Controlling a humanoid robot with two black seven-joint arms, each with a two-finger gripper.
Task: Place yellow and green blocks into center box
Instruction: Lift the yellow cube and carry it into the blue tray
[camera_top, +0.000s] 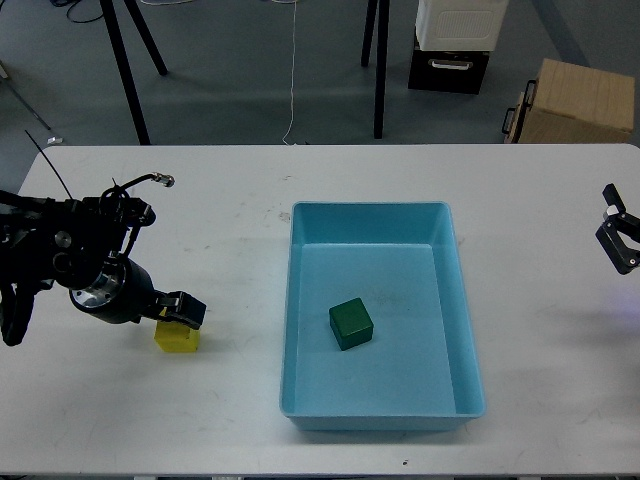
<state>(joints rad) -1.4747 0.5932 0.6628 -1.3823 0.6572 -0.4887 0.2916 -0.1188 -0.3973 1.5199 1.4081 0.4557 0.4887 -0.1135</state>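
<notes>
On the white worktop (240, 250), the left gripper (180, 312) is right down at the yellow block (177, 337), its dark fingers sitting over the cube's top edge, though whether the jaws are clamped on it or merely touching, I cannot tell from here. That block sits well left of the light blue tray (462, 300), outside it. The green block (351, 323), a matte dark cube, lies turned slightly askew on the tray floor, near the middle. Smooth plastic tray, rounded corners, thin rim. Over at the far right edge the right gripper (620, 235) hangs with its jaws apart, holding nothing. Beyond the worktop: black tripod legs (128, 70), a white-and-black case (455, 45), a brown wooden cabinet (580, 100).
</notes>
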